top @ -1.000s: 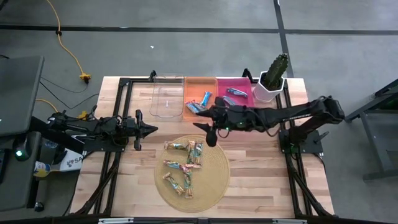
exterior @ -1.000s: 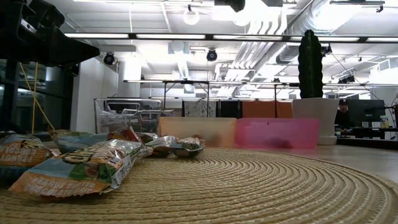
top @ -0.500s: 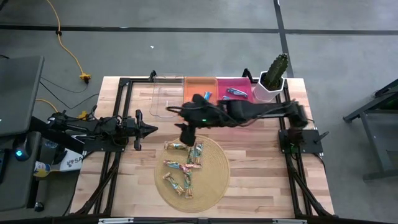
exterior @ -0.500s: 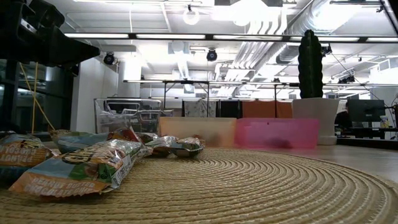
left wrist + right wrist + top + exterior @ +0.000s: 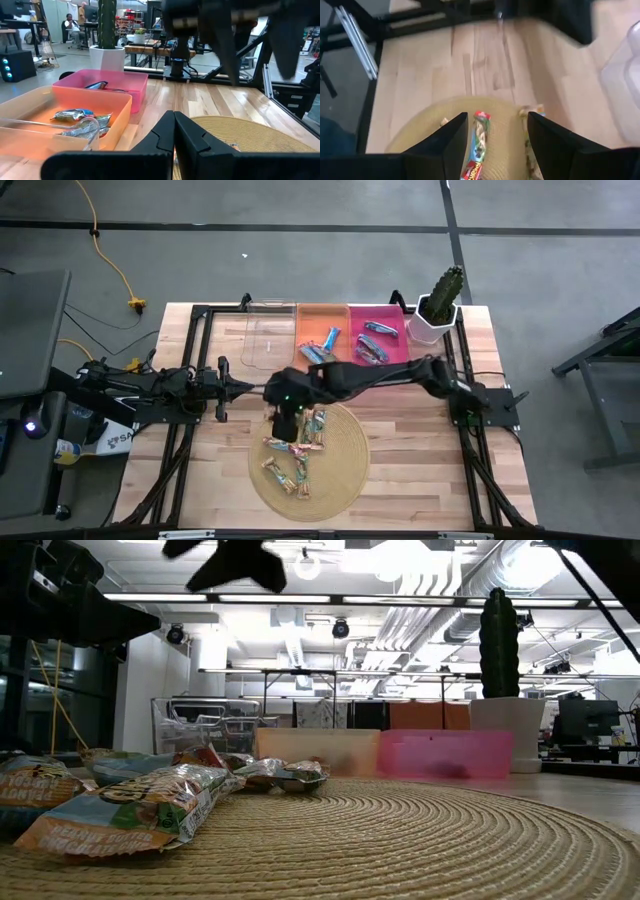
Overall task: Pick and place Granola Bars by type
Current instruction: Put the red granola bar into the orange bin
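The left gripper (image 5: 243,388) waits at the table's left side, just left of the round woven mat (image 5: 345,470), its jaws pressed fully together and holding nothing; in its wrist view the two dark fingers (image 5: 175,131) meet in a closed wedge. Next along, reaching in from the right side of the table, the right gripper (image 5: 283,423) hangs over the mat's upper left edge, jaws part open and empty. Its wrist view shows the open fingers (image 5: 452,134) framing a red, white and green-wrapped bar (image 5: 478,145) that lies on the mat below them, untouched.

On the mat itself lie the remaining Granola Bars (image 5: 297,445), a loose scatter of tan and gold-green wrappers on its left half; in the low view they show as a pile (image 5: 130,802) at the mat's left.

Behind the mat, along the table's far edge, three bins stand side by side. The clear bin (image 5: 268,340) is farthest left. The orange bin (image 5: 322,315) beside it holds blue-wrapped bars (image 5: 320,348). The pink bin (image 5: 385,315) to its right holds dark silver-purple bars (image 5: 376,332). Right of the pink bin, well beyond the mat's upper right, a cactus in a white pot (image 5: 437,305) stands at the table's corner.
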You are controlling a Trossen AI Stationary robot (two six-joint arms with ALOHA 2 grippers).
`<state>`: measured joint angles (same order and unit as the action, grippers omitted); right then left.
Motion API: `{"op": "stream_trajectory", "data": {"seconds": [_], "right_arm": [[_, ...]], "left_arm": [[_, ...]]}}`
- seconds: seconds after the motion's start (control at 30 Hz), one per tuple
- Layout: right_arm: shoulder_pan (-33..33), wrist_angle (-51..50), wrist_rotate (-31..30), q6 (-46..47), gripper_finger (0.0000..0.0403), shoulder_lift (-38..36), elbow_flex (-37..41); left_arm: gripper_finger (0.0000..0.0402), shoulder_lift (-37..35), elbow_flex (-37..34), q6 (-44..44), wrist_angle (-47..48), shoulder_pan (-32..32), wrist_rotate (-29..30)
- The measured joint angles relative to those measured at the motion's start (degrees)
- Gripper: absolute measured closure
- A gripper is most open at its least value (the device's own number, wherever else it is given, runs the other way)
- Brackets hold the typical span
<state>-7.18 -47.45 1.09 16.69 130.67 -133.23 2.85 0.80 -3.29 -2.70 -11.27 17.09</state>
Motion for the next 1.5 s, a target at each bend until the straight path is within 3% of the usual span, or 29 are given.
{"op": "stream_trajectory", "data": {"seconds": [0.3, 0.73, 1.0, 1.2, 1.5], "right_arm": [[-2.58, -0.85, 1.13, 1.3, 0.0213, 6.32, 0.0], [-5.23, -1.16, -3.86, 10.31, 0.0213, 11.46, 0.0], [-6.89, -1.22, -5.28, 10.29, 0.0213, 13.02, 0.0], [-7.25, -1.28, -10.87, 9.9, 0.0213, 13.05, 0.0], [-7.41, -0.49, -9.76, 5.02, 0.0213, 14.45, 0.02]], "left_arm": [[0.0401, 0.01, 0.0, 0.0, 0.0, 0.0, -0.01], [0.0401, 0.0, 0.02, 0.0, 0.0, 0.0, -0.01], [0.0401, 0.0, 0.01, 0.0, 0.0, 0.0, -0.03], [0.0401, 0.0, 0.01, 0.0, 0.01, 0.0, -0.03], [0.0401, 0.0, 0.01, 0.0, 0.01, 0.0, -0.03]]}}
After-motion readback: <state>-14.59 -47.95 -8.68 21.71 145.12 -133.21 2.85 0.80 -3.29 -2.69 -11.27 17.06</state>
